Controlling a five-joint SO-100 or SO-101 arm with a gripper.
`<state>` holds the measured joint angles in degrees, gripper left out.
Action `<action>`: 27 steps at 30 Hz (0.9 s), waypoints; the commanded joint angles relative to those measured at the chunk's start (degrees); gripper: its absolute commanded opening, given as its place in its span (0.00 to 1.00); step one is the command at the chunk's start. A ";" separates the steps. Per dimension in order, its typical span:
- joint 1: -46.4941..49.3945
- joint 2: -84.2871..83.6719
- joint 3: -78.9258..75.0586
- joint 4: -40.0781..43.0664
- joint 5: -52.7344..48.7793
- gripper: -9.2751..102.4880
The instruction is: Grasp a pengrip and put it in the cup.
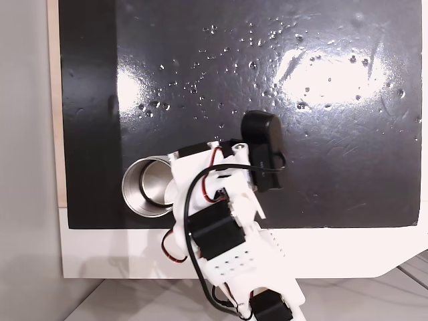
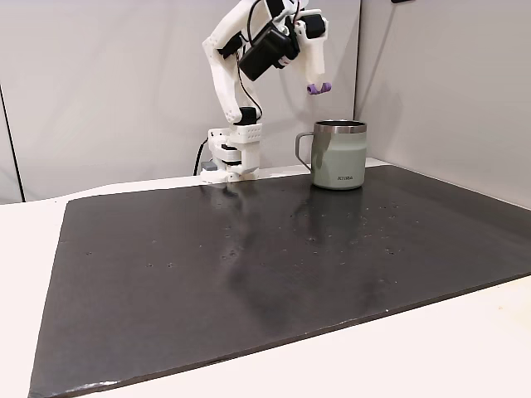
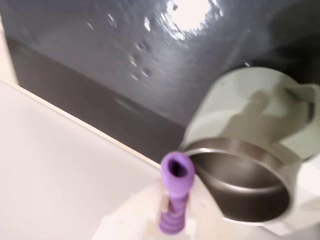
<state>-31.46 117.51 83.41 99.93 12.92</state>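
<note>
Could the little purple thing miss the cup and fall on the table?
Yes, maybe. In a fixed view the pengrip hangs high above the cup, nearer its handle side than its middle, so a drop now might hit the rim and bounce out. In the wrist view the pengrip also sits beside the rim, not over the opening.

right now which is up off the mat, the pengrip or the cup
The pengrip: it hangs in the gripper, in the air just above and left of the cup's rim in this fixed view. The cup stands on the mat.
</note>
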 commanded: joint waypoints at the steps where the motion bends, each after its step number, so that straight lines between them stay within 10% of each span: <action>1: -4.13 1.23 0.53 -2.72 -2.90 0.09; 18: -17.58 -9.05 -2.20 -3.52 -8.61 0.10; 27: -17.84 -7.03 -1.67 -4.04 -10.99 0.34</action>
<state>-48.78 107.84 82.44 98.17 2.64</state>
